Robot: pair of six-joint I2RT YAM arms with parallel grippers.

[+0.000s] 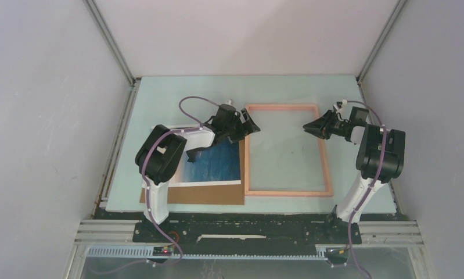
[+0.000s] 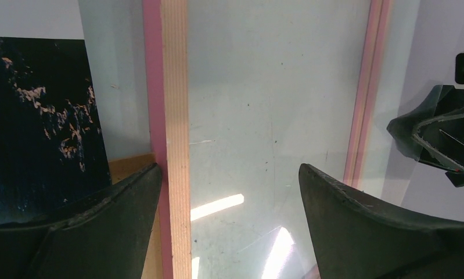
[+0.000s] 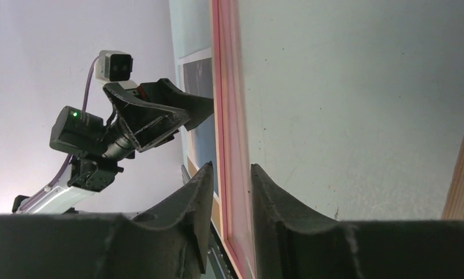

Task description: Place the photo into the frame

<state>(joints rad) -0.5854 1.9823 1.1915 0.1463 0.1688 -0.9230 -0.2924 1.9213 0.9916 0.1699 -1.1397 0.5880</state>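
Pink frame (image 1: 287, 191) lies flat beside the photo (image 1: 218, 165) for loading; my left gripper (image 1: 247, 131) gapes empty above it; my right gripper (image 1: 308, 128) is barely parted, empty.

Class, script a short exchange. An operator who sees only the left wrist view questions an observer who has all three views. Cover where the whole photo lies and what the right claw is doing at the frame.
Operator: Is any part of the photo inside the frame beyond my view?
Observer: No. The top view shows the whole photo picture-up outside the frame, to its left, on a brown cardboard sheet.
Operator: What is the right claw doing?
Observer: The right claw is above the frame's right rail. Its fingers do not pinch it.
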